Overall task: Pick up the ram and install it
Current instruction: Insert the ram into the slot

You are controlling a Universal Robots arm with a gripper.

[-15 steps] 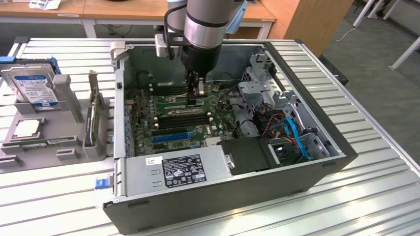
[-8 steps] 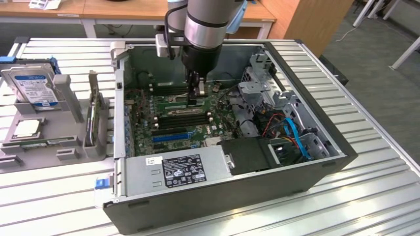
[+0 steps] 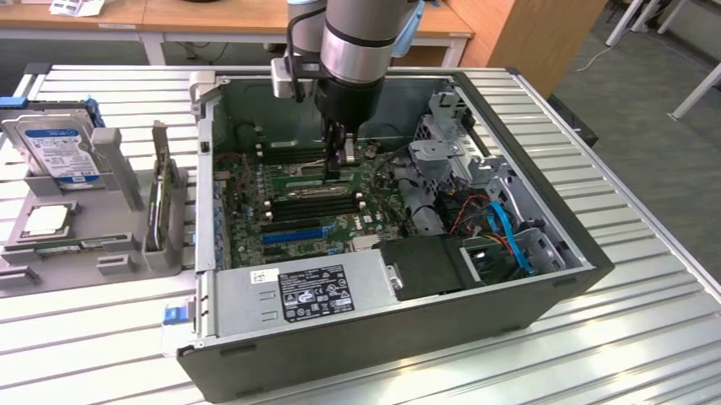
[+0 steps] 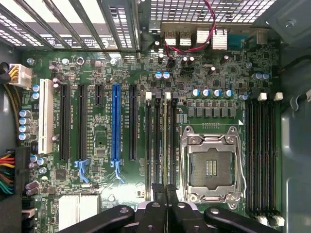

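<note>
Your gripper point(image 4: 165, 188) is pinched tight on the ram point(image 4: 165, 138), over the memory slots point(image 4: 156, 141). Keep it square; press down evenly.

A green printed motherboard point(image 4: 121, 73) sits in the dark grey metal computer case point(image 3: 451, 329), dotted with small blue, silver-topped capacitors. One long plastic blue slot point(image 4: 115, 124) stands out bright, as does a long white slot point(image 4: 45, 116); the others are black. The square silver processor socket point(image 4: 210, 167) gleams. The matt black tool point(image 4: 165, 188) has no markings. On the pale ribbed metal desk point(image 3: 653, 321), a silver hard drive point(image 3: 51, 139) wears a blue-and-white label.
</note>
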